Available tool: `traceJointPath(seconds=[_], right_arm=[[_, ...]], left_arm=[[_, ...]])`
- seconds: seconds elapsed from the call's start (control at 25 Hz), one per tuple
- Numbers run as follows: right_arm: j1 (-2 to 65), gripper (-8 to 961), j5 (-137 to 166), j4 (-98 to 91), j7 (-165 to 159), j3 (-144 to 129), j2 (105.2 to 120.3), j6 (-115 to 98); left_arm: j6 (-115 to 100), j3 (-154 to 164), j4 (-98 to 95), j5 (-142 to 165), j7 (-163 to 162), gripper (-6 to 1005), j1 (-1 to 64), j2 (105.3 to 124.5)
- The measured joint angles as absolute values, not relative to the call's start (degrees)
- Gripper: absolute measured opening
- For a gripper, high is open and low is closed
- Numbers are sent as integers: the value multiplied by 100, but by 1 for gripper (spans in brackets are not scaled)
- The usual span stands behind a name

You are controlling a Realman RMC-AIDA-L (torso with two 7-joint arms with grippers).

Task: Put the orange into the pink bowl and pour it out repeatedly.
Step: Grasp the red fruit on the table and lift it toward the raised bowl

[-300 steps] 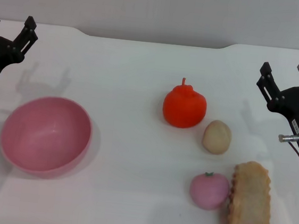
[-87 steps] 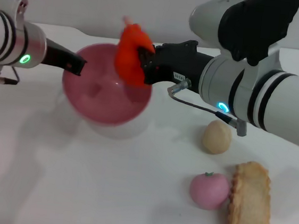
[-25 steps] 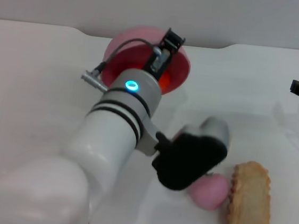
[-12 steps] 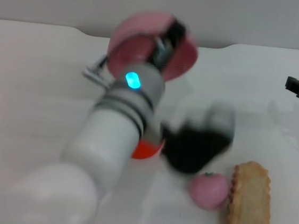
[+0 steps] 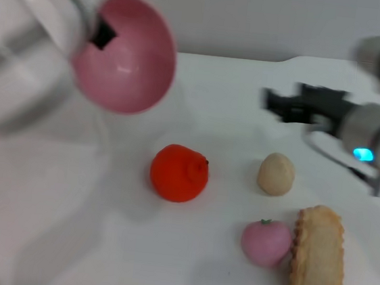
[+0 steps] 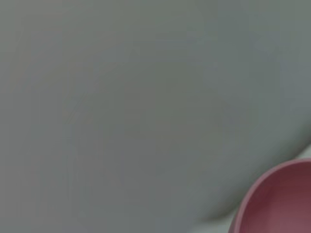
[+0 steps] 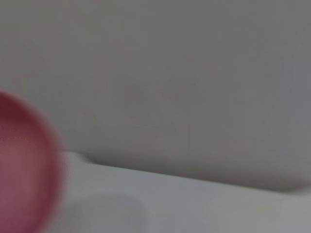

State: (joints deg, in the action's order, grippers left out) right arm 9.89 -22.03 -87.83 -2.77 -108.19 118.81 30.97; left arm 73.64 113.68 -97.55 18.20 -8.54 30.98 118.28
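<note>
Step in hand: pour just done. The smooth round pink plastic bowl (image 5: 126,54) hangs empty and tipped on its side, mouth facing out, high over the white bench (image 5: 64,238).
Left gripper: the left gripper (image 5: 105,33) is clamped on the bowl's rim, a dark finger showing inside the lip.
Orange: the glossy red-orange round toy fruit (image 5: 179,173) lies on the bench below and to the right of the bowl, apart from everything.
Right gripper: the right gripper (image 5: 276,101) reaches in from the right, above the bench, well short of the orange; too smeared to tell if its fingers are spread or closed.
Bystanders: small beige ball (image 5: 276,173), pink round fruit with a green stem (image 5: 266,242) and a tan ridged pastry (image 5: 318,260) sit to the right.
Next move, as a judgement: the bowl needs to go upright and low, and the right gripper must descend over the orange to grab it.
Change: half a second ago the orange was half hidden beside the left arm; now it sits clear and the right arm has swung in.
</note>
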Motion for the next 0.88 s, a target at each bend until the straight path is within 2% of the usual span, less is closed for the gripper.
traceJointPath(seconds=[0.36, 0.64, 0.88], right_arm=[[1892, 731, -2215, -7970, -695, -12030, 11907, 2499], [2020, 788, -2450, -7627, -839, -12188, 11911, 2474], [2032, 785, -2608, -7509, -849, -12218, 11903, 2529]], left_arm=[[7502, 9411, -9760, 855, -495, 42, 2740, 11812], [7486, 8963, -9646, 586, -324, 42, 2708, 11805], [7467, 8984, -9512, 599, -327, 42, 2832, 11803]])
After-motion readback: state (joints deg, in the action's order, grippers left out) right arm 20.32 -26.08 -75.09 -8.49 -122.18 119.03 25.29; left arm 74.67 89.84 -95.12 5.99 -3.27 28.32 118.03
